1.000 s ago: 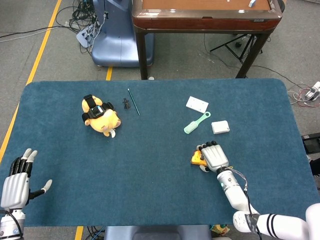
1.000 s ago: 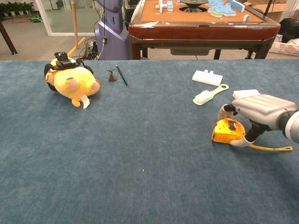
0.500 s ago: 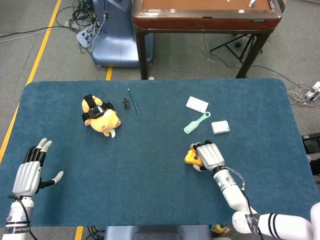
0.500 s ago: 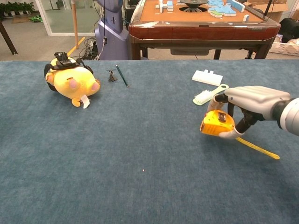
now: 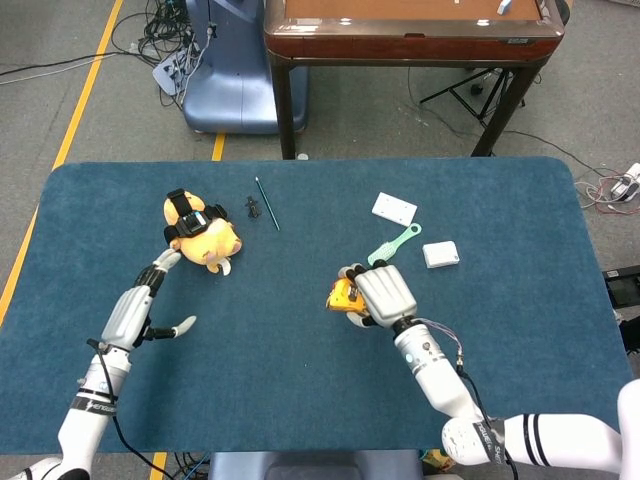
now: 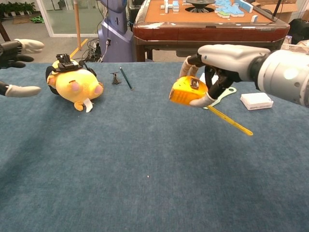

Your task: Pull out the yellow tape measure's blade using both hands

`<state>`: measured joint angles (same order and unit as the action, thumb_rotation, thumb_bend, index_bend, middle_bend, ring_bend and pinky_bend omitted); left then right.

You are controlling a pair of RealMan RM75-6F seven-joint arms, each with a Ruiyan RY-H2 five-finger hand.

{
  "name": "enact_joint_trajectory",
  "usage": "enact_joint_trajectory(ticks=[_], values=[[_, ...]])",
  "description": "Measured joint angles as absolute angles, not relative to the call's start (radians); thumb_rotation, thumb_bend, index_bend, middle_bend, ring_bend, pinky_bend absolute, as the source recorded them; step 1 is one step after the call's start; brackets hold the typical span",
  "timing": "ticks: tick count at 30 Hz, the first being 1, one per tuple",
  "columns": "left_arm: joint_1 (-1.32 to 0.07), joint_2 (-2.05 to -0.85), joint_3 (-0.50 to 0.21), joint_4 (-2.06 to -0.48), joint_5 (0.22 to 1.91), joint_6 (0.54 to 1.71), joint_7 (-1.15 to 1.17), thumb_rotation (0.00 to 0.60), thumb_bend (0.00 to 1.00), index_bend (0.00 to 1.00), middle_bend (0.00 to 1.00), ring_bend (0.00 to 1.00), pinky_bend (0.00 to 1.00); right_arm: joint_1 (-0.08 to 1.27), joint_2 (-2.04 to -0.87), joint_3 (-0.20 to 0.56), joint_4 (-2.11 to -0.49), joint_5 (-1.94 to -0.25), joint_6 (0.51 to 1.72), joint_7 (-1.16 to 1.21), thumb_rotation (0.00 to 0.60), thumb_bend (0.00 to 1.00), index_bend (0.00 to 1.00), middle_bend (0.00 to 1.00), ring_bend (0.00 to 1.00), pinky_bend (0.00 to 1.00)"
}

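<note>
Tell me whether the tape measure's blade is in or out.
Partly out: a short yellow blade sticks from the tape measure, lifted by the right hand.

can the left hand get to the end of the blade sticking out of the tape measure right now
Probably yes. The left hand is open and holds nothing. The right hand holds the tape measure off the table, the blade hanging free, with only bare cloth between. It is some way across, though.

The surface (image 6: pixel 145 183) wears matt blue cloth with a short felt-like nap. The tape measure (image 6: pixel 186 92) has a glossy yellow plastic case, its blade (image 6: pixel 231 121) smooth and yellow. Beside the case, the right hand (image 6: pixel 231 60) shows smooth silver-grey shells and dark fingers (image 6: pixel 212 79). The toy (image 6: pixel 77 83) looks soft yellow plush
</note>
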<state>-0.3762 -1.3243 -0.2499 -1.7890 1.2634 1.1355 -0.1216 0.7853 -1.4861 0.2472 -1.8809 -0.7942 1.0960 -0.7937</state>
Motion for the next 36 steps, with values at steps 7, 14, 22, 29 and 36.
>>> enact_joint_trajectory(ticks=[7, 14, 22, 29, 36], values=[[-0.43, -1.397, -0.269, -1.771, 1.213, 1.102, -0.13, 0.6, 0.21, 0.0, 0.0, 0.0, 0.01, 0.882, -1.535, 0.288, -1.881, -0.686, 1.133, -0.865, 0.6, 0.61, 0.59, 0.62, 0.52, 0.28], [-0.461, -1.468, -0.284, -1.754, 1.139, 1.11, -0.086, 0.6, 0.21, 0.0, 0.0, 0.0, 0.01, 0.931, -1.621, 0.301, -1.862, -0.657, 1.207, -0.893, 0.6, 0.62, 0.6, 0.63, 0.54, 0.28], [-0.484, -1.527, -0.296, -1.752, 1.077, 1.135, -0.05, 0.6, 0.21, 0.0, 0.0, 0.0, 0.0, 0.979, -1.711, 0.313, -1.832, -0.623, 1.261, -0.912, 0.6, 0.63, 0.61, 0.64, 0.54, 0.28], [-0.491, -1.566, -0.3, -1.761, 1.037, 1.182, 0.01, 0.6, 0.22, 0.0, 0.0, 0.0, 0.0, 1.009, -1.776, 0.33, -1.796, -0.595, 1.298, -0.921, 0.6, 0.65, 0.61, 0.64, 0.55, 0.28], [-0.494, -1.579, -0.296, -1.771, 1.026, 1.191, 0.024, 0.6, 0.21, 0.0, 0.0, 0.0, 0.0, 1.037, -1.818, 0.353, -1.752, -0.571, 1.302, -0.925, 0.6, 0.65, 0.61, 0.64, 0.55, 0.28]])
